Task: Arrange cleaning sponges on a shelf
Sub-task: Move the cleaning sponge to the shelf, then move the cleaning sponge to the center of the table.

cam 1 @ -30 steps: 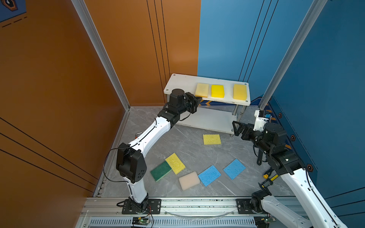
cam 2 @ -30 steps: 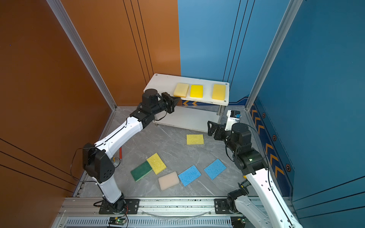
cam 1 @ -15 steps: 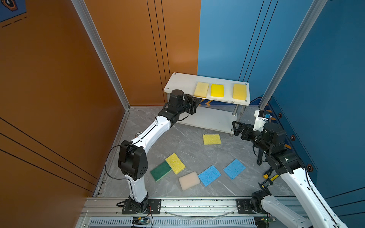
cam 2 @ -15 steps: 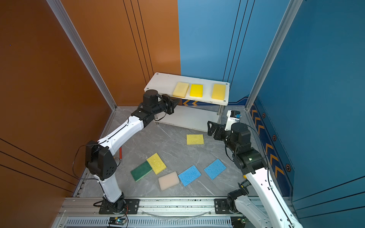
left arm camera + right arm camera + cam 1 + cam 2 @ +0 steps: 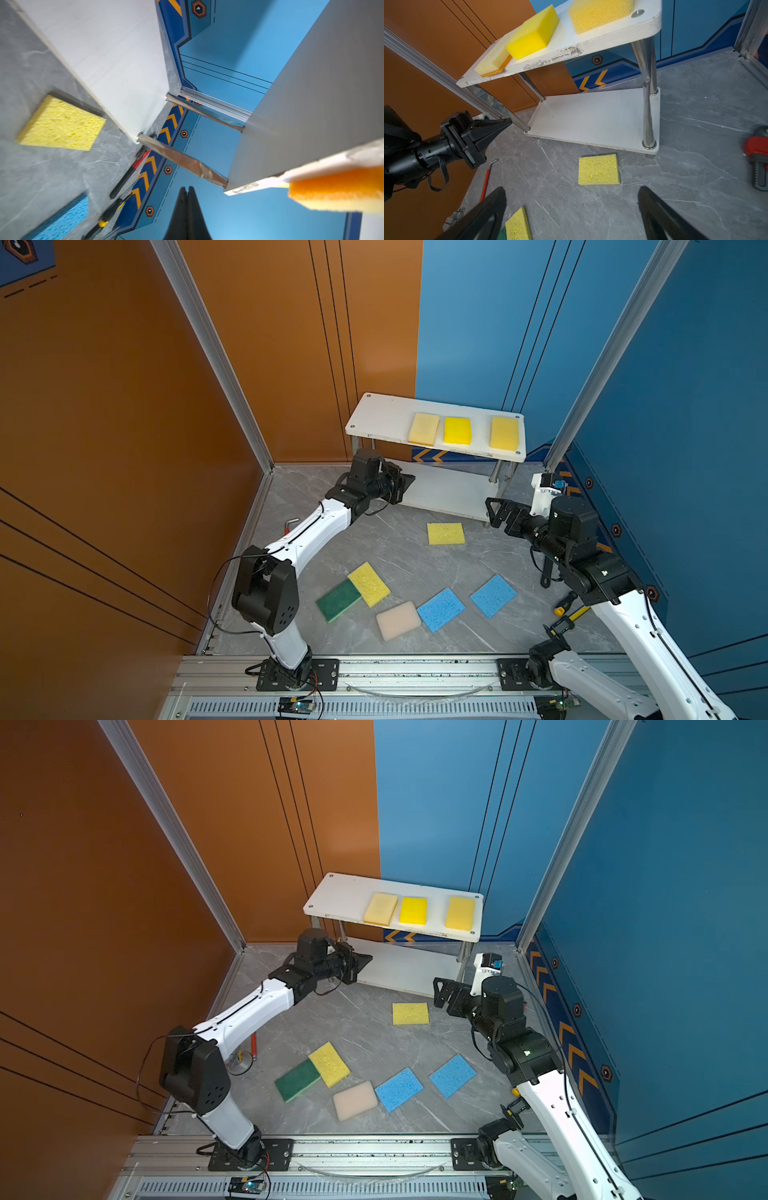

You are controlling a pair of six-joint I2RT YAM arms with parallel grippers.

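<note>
Three yellow sponges point(image 5: 533, 35) on shelf point(image 5: 591, 118) top board; thin yellow sponge point(image 5: 599, 169) on worktop point(image 5: 695, 166) nearby; right end effector point(image 5: 571, 189) spread wide.

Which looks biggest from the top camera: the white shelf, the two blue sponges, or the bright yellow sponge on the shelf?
1. Shelf: biggest by far.
2. The blue sponges: they look alike, so a tie.
3. Bright yellow sponge: looks smallest, but it sits farther from the camera, so its real size is unsure.

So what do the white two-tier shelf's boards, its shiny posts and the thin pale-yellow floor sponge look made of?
Shelf boards: matte white coated panel, perhaps plastic or painted; edge coating chipped. Posts: polished metal, mirror reflections. Pale-yellow sponge: probably cellulose, coarse open pores.
</note>
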